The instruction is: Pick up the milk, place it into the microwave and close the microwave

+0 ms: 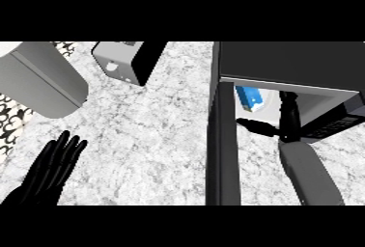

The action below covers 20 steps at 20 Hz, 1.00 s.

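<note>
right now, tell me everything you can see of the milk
The milk is a blue and white carton, standing inside the open microwave on its white plate. Only part shows below the microwave's top edge. It looks slightly tilted. The right hand reaches into the cavity beside it, apparently not touching; the black door stands open at its left.

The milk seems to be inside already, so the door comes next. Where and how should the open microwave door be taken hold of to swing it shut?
Judging by its pose, push the microwave door near its free edge, lower in the view, on its counter-facing left face. The open left hand is on that side.
</note>
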Motion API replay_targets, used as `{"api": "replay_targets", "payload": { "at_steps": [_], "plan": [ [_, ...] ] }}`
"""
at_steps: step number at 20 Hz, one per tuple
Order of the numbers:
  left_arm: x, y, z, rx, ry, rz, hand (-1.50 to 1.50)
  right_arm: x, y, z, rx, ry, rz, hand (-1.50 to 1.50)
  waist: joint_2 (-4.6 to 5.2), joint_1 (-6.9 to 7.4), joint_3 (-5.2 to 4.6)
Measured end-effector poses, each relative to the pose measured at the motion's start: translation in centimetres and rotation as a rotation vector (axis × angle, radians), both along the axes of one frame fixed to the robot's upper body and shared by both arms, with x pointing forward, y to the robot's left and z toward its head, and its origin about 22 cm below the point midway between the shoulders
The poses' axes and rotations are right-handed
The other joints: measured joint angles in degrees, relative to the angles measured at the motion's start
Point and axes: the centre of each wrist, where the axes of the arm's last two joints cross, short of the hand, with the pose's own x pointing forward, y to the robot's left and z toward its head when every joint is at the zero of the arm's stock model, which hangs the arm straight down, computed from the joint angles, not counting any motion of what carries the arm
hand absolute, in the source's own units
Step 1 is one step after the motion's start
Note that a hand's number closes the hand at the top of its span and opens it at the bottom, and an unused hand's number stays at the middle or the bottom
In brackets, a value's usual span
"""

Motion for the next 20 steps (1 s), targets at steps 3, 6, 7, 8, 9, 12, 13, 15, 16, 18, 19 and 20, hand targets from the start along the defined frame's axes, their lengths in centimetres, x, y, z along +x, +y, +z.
{"api": "replay_targets", "payload": {
  "at_steps": [3,6,7,8,9,12,13,15,16,18,19,20],
  "plan": [
    [0.0,-0.3,-0.3,0.002,0.009,-0.003,-1.5,0.2,0.3,0.0,0.024,0.011,0.015,-1.5,-0.36,-0.85,-0.14],
    [0.3,-0.6,-0.5,0.004,0.013,-0.012,-1.5,0.2,0.4,-0.2,0.053,0.01,0.049,-1.5,-0.71,-1.91,-0.2],
    [0.2,-0.7,-0.6,0.002,0.017,-0.017,-1.5,0.1,0.4,-0.3,0.062,0.018,0.059,-1.5,-0.8,-2.14,-0.23],
    [0.3,-0.8,-0.7,0.005,0.022,-0.024,-1.5,0.2,0.4,-0.3,0.072,0.027,0.074,-1.5,-0.85,-2.41,-0.24],
    [0.3,-1.0,-0.7,0.005,0.025,-0.033,-1.5,0.2,0.4,-0.3,0.086,0.033,0.087,-1.5,-0.92,-2.68,-0.3],
    [0.6,-1.6,-1.0,0.008,0.042,-0.052,-1.5,0.4,0.8,-0.3,0.14,0.063,0.136,-1.5,-1.13,-3.58,-0.44],
    [0.8,-1.9,-1.1,0.011,0.046,-0.065,-1.5,0.5,1.0,-0.3,0.161,0.072,0.148,-1.5,-1.17,-3.88,-0.49],
    [0.9,-2.2,-1.4,0.016,0.055,-0.088,-1.5,0.4,0.5,-1.0,0.222,0.176,0.134,-1.5,-0.48,-4.4,-0.23],
    [1.1,-2.4,-1.5,0.024,0.057,-0.101,-1.5,0.6,0.3,-1.0,0.254,0.222,0.129,-1.5,-0.16,-4.62,-0.08],
    [1.5,-3.1,-1.6,0.049,0.06,-0.133,-1.5,0.5,0.0,-1.7,0.298,0.298,0.129,-1.5,0.11,-5.27,0.08],
    [1.5,-3.3,-1.9,0.056,0.07,-0.158,1.5,0.4,-0.1,-2.0,0.317,0.322,0.128,-1.5,0.21,-5.43,0.15],
    [1.7,-3.5,-2.3,0.065,0.073,-0.177,1.5,0.4,0.0,-2.2,0.33,0.331,0.134,-1.5,0.14,-5.6,0.1]
  ]
}}
